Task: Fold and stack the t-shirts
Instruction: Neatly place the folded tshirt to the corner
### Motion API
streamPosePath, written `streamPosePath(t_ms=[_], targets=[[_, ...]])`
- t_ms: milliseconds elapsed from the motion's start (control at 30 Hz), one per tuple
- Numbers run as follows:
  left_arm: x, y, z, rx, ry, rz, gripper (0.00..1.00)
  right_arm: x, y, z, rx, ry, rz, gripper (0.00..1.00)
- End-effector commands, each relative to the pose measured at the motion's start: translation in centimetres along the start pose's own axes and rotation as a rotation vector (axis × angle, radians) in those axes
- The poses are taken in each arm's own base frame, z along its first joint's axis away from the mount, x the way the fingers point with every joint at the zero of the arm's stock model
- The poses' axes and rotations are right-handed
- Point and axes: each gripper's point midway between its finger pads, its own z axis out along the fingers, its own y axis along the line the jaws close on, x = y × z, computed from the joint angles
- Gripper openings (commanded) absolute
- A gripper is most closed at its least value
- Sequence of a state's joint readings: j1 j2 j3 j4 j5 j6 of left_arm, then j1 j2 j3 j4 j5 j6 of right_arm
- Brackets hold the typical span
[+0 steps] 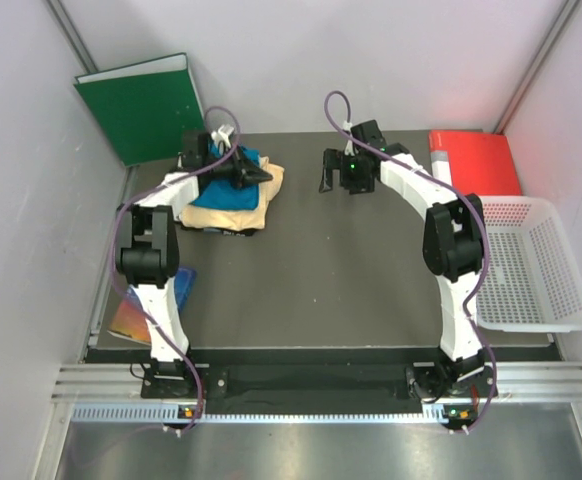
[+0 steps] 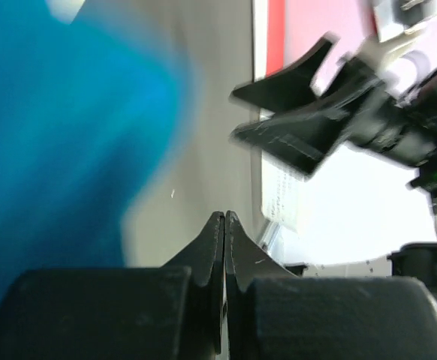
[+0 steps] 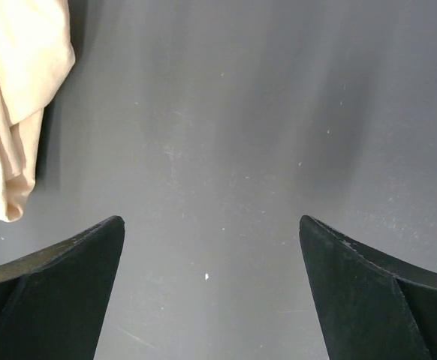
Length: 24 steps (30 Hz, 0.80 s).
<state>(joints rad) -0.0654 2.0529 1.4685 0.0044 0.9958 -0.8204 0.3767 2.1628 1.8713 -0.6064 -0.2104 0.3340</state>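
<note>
The teal-blue t-shirt (image 1: 223, 193) lies folded on top of the pale yellow-orange t-shirt (image 1: 267, 192) at the far left of the dark table. My left gripper (image 1: 259, 175) is over the teal shirt's right edge. In the left wrist view its jaws (image 2: 224, 215) are shut with nothing between them, and the teal shirt (image 2: 61, 135) is a blur on the left. My right gripper (image 1: 329, 172) is open and empty over bare table, right of the shirts. In the right wrist view (image 3: 211, 221) the yellow shirt's edge (image 3: 12, 97) shows at the upper left.
A green binder (image 1: 141, 105) leans at the back left. A red folder (image 1: 476, 160) lies at the back right, with a white basket (image 1: 526, 265) in front of it. A colourful flat item (image 1: 139, 312) lies at the table's left edge.
</note>
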Motion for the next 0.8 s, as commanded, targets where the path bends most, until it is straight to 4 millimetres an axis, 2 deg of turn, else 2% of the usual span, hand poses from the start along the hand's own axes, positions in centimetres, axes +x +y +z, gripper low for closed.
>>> streamPosePath(t_ms=[0, 33, 67, 100, 133, 167, 200, 233, 267, 333, 367, 433, 467, 600, 767], targets=[[-4.6, -9.9, -1.8, 0.027, -0.116, 0.29, 0.0, -2.1, 1.0, -2.8, -0.021, -0.084, -0.016, 1.0], [-5.1, -10.3, -1.6, 0.006, -0.128, 0.356, 0.0, -1.8, 0.9, -2.6, -0.017, -0.076, -0.016, 1.0], [-4.3, -9.6, -0.8, -0.076, -0.11, 0.332, 0.0, -1.7, 0.8, -2.7, -0.014, -0.077, -0.017, 1.0], [-5.3, -10.0, -0.4, -0.12, -0.13, 0.371, 0.0, -1.5, 0.6, -2.6, -0.01, -0.073, -0.013, 1.0], [-4.2, -9.2, 0.9, -0.189, -0.09, 0.441, 0.0, -1.4, 0.5, -2.6, -0.006, -0.072, -0.013, 1.0], [-4.5, -6.3, 1.2, -0.355, -0.087, 0.423, 0.0, -1.4, 0.5, -2.7, -0.003, -0.073, -0.012, 1.0], [-3.8, -4.9, 1.7, -0.422, -0.048, 0.47, 0.0, -1.6, 0.2, -2.7, 0.008, -0.079, -0.008, 1.0], [-2.5, -4.2, 2.8, -0.455, -0.005, 0.49, 0.0, -1.7, 0.1, -2.8, 0.018, -0.083, -0.001, 1.0], [-1.8, -1.8, 3.3, -0.536, 0.035, 0.478, 0.0, -1.8, -0.3, -2.8, 0.034, -0.086, 0.004, 1.0], [0.0, 0.0, 4.5, -0.599, 0.103, 0.525, 0.0, -2.3, -0.7, -3.1, 0.05, -0.101, 0.017, 1.0], [1.2, 1.8, 4.8, -0.644, 0.158, 0.516, 0.0, -2.4, -1.2, -3.2, 0.068, -0.103, 0.025, 1.0], [2.2, 3.6, 5.1, -0.711, 0.204, 0.543, 0.0, -2.9, -1.9, -3.4, 0.078, -0.112, 0.038, 1.0], [2.9, 5.1, 5.2, -0.743, 0.228, 0.525, 0.0, -2.9, -2.1, -3.4, 0.081, -0.112, 0.042, 1.0], [3.8, 7.8, 4.7, -0.82, 0.274, 0.467, 0.0, -3.0, -3.1, -3.9, 0.093, -0.116, 0.054, 1.0], [2.7, 9.8, 4.2, -0.896, 0.243, 0.448, 0.0, -2.1, -3.2, -3.8, 0.081, -0.098, 0.059, 1.0]])
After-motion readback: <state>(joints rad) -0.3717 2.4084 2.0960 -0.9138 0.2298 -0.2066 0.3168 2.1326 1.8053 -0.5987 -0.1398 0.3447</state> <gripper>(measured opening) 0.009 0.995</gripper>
